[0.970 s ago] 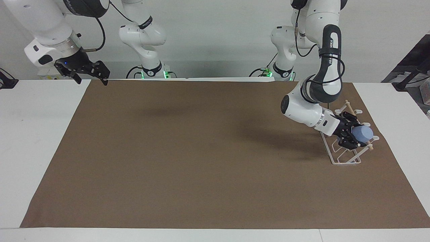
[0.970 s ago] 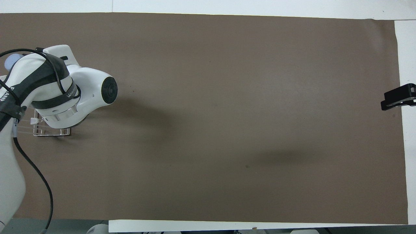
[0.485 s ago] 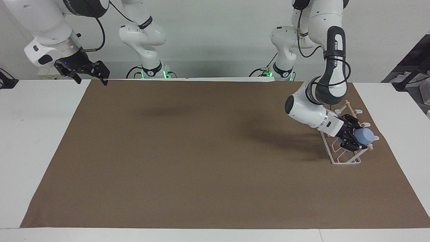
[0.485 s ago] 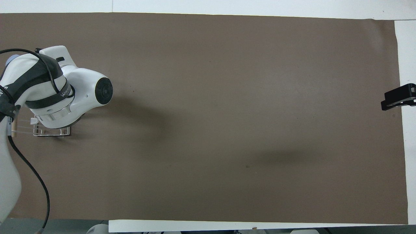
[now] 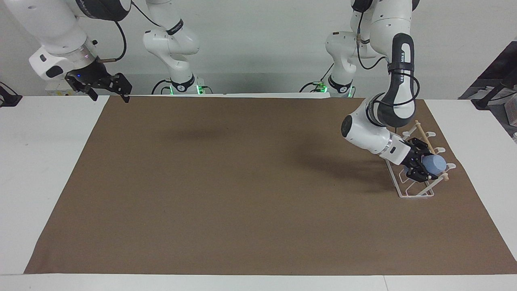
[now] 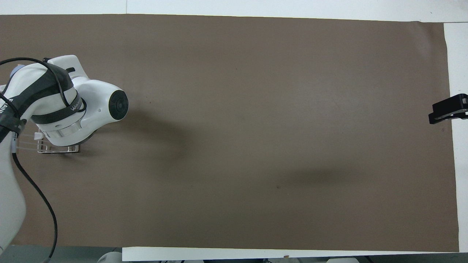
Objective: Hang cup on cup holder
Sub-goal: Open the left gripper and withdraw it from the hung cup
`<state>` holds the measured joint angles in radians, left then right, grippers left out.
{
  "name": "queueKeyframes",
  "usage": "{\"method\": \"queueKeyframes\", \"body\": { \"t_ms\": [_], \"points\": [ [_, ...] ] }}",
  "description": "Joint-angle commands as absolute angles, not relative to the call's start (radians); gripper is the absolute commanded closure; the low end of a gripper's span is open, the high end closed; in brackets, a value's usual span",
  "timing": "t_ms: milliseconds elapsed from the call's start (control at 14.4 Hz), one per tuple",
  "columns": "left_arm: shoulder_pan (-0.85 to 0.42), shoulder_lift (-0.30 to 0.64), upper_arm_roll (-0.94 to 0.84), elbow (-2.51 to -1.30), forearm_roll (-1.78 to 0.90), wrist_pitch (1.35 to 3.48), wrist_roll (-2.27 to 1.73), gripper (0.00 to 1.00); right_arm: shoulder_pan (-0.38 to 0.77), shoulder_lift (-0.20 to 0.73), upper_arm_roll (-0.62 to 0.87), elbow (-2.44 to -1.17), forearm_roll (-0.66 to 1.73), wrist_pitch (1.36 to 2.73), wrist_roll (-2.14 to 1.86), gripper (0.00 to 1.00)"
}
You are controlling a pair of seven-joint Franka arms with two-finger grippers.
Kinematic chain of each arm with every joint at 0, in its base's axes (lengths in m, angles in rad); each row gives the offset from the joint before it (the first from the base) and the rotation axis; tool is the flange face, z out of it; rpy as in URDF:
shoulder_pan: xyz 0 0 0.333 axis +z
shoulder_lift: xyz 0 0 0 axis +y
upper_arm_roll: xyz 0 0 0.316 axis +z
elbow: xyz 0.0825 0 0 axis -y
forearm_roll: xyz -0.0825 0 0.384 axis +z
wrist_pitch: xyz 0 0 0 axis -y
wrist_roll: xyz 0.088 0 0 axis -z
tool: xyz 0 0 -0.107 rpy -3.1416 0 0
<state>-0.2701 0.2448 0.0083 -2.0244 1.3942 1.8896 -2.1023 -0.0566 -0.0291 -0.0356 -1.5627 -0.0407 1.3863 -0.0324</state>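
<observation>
Cup (image 5: 434,163) lies tilted on cup holder (image 5: 416,193), between left gripper (image 5: 424,163) fingers, grip undeterminable; right gripper (image 5: 106,87) waits, fingers spread.

A brown mat (image 5: 226,190) covers most of the white table (image 5: 40,161), its edges showing around.

Count, as seen: one light-blue cup (image 5: 434,163). One white wire cup holder (image 5: 416,190), carrying one wooden dowel (image 5: 422,131). One brown mat (image 5: 242,182) on one white bench (image 5: 40,161). Two robot arms, each with one tool: left tool (image 5: 422,166), right tool (image 5: 107,87).
</observation>
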Motion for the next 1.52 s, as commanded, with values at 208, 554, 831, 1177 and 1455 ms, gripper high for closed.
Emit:
{"method": "queueKeyframes", "body": {
  "t_ms": [208, 554, 831, 1177, 1455],
  "points": [
    [-0.281, 0.177, 0.006, -1.993, 1.199, 1.884, -1.897, 0.00, -0.067, -0.035, -0.034, -1.569, -0.025, 1.382, -0.057, 0.00],
    [-0.270, 0.173, 0.008, -1.812, 0.886, 1.885, -1.619, 0.00, -0.067, -0.035, -0.034, -1.569, -0.025, 1.382, -0.057, 0.00],
    [-0.239, 0.173, 0.012, -1.712, 0.593, 1.882, -1.387, 0.00, -0.067, -0.035, -0.034, -1.568, -0.025, 1.382, -0.057, 0.00],
    [-0.203, 0.161, 0.017, -1.670, 0.250, 1.795, -0.984, 0.00, -0.066, -0.035, -0.034, -1.566, -0.025, 1.382, -0.057, 0.00],
    [-0.169, 0.126, 0.018, -1.667, 0.154, 1.724, -0.610, 0.00, -0.067, -0.035, -0.034, -1.568, -0.025, 1.382, -0.057, 0.00]
  ]
}}
